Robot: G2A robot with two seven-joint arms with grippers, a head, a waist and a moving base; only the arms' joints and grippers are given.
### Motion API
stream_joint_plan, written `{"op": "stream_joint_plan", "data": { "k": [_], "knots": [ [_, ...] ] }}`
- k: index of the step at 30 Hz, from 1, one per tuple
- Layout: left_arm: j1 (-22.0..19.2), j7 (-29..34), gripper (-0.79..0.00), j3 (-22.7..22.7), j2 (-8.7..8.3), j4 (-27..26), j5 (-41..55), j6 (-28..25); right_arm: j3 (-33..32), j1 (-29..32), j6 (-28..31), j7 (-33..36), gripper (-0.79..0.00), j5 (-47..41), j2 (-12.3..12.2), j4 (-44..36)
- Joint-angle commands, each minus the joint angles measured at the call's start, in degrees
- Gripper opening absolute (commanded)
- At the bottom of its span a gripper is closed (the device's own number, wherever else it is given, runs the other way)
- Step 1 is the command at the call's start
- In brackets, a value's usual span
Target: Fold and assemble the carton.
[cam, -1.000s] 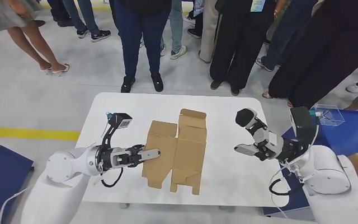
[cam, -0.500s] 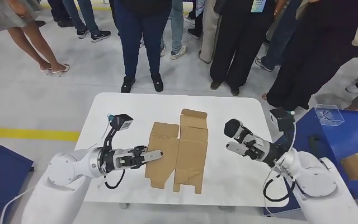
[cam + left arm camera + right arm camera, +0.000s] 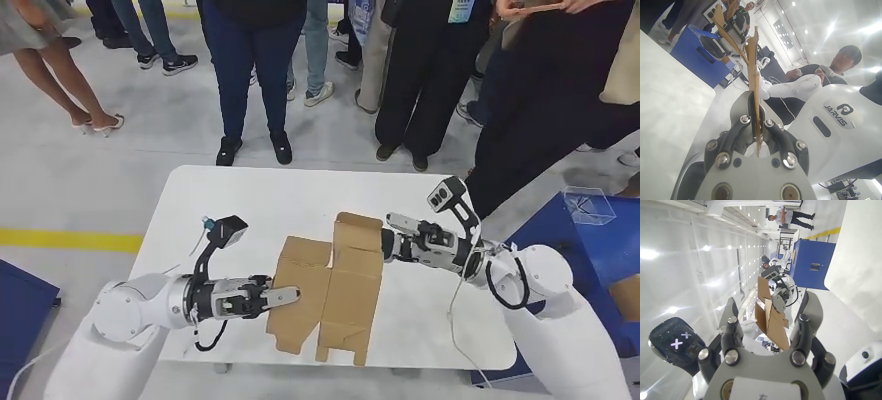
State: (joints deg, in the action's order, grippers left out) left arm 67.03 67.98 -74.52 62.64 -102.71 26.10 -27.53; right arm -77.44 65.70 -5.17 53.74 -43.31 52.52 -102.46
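**1. Carton.** The carton [image 3: 330, 295] is a flattened brown corrugated blank. It has two long panels side by side, with short flaps at the far and near ends. It sits over the middle of the white counter [image 3: 230, 200], with its long axis running away from the robot and slightly skewed. In the left wrist view the carton [image 3: 753, 75] is seen edge-on. Away from the grip it splits into two diverging leaves (the blank is not pressed fully flat). Whether its near end rests on the counter cannot be told.

**2. Left hand.** The left hand [image 3: 283, 295] is held high over the counter at the carton's left edge, about midway along the left panel. It is clenched on that edge. At the left hand [image 3: 754, 106], the cardboard passes straight between the two closed fingers. The right wrist view shows the same hand [image 3: 779, 303] farther off, against the carton [image 3: 772, 323].

**3. Right hand.** The right hand [image 3: 390, 240] is at the carton's right edge, beside the far flap of the right panel. It is released. At the right hand [image 3: 770, 299], the fingers are spread wide. The carton's edge lies in the gap between them, and neither finger is closed on it.

**4. Surroundings.** A blue cabinet [image 3: 615, 250] stands beside the counter on the robot's right. A clear box [image 3: 590, 205] sits on top of it.
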Motion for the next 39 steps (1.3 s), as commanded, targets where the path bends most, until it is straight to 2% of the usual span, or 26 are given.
{"op": "stream_joint_plan", "data": {
  "k": [1,3,4,9,10,11,12,29,32,37,39],
  "knots": [
    [-0.1,-0.2,-0.785,0.2,-0.03,-0.1,-0.2,0.2,0.6,-0.3,0.7,0.1,-0.711,0.6,0.1,-0.2],
    [-0.3,-0.5,-0.785,0.4,-0.06,-0.1,-0.3,0.4,1.0,-0.4,0.9,0.0,-0.742,0.5,0.3,-0.3],
    [-0.3,-0.5,-0.785,0.5,-0.08,-0.2,-0.3,0.5,1.1,-0.5,1.0,-0.1,-0.785,0.6,0.3,-0.4],
    [-0.7,-0.8,-0.785,0.5,-0.21,-0.3,-0.1,1.1,1.4,-0.9,0.5,0.2,-0.785,1.0,0.5,-0.4],
    [-0.8,-0.9,-0.748,0.6,-0.23,-0.2,-0.1,1.3,1.5,-0.9,0.4,0.3,-0.785,0.9,0.5,-0.3],
    [-0.9,-1.0,-0.431,0.6,-0.26,-0.1,-0.2,1.7,1.5,-1.0,0.3,0.4,-0.785,0.9,0.5,-0.4],
    [-1.0,-1.4,0.0,0.5,-0.29,0.0,-0.7,2.1,1.5,-1.1,0.0,0.3,-0.785,1.0,0.5,-0.3],
    [-1.0,-1.5,0.0,0.5,-0.3,-0.1,-0.7,2.1,1.3,-1.3,-0.4,0.2,-0.785,0.9,0.6,-0.5],
    [-1.0,-1.5,0.0,0.5,-0.3,-0.1,-0.7,2.1,1.2,-0.4,0.3,-2.6,-0.785,1.7,0.7,-1.3],
    [-0.6,-2.8,0.0,-2.4,-0.96,-4.9,-14.0,-3.3,1.0,1.4,2.0,-6.9,-0.785,3.6,0.9,-2.2],
    [0.0,-3.4,0.0,-2.1,-1.04,-7.3,-17.2,-5.4,1.1,1.7,2.2,-8.2,-0.785,4.2,1.0,-2.7]
  ]
}}
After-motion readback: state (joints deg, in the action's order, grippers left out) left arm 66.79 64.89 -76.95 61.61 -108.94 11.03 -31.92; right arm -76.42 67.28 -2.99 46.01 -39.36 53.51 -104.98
